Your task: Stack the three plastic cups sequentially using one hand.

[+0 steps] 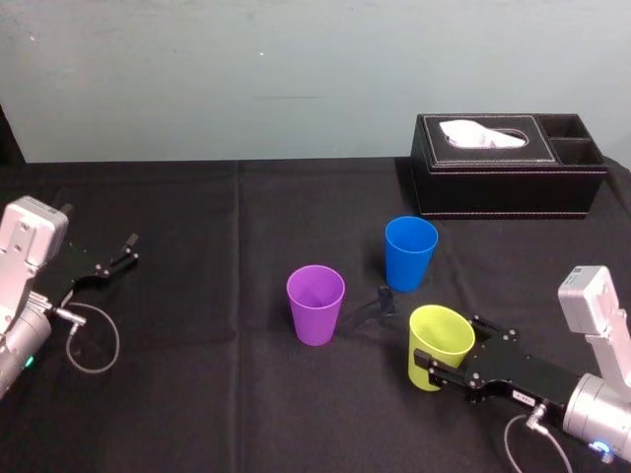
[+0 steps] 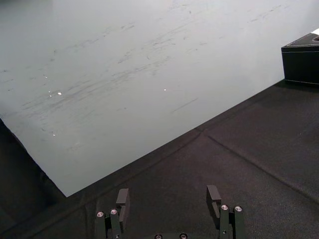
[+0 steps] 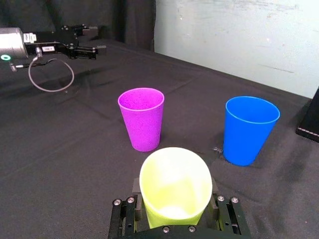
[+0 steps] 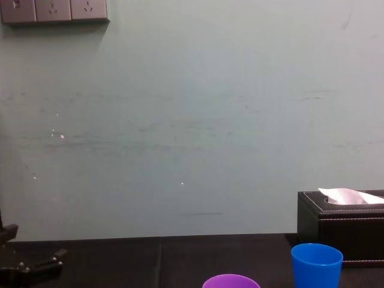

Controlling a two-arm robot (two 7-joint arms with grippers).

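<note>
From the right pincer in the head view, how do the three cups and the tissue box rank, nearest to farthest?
1. Yellow-green cup, held in the right pincer.
2. Purple cup, to its left, and blue cup, beyond it: too close to call.
3. Tissue box, far back right.
</note>
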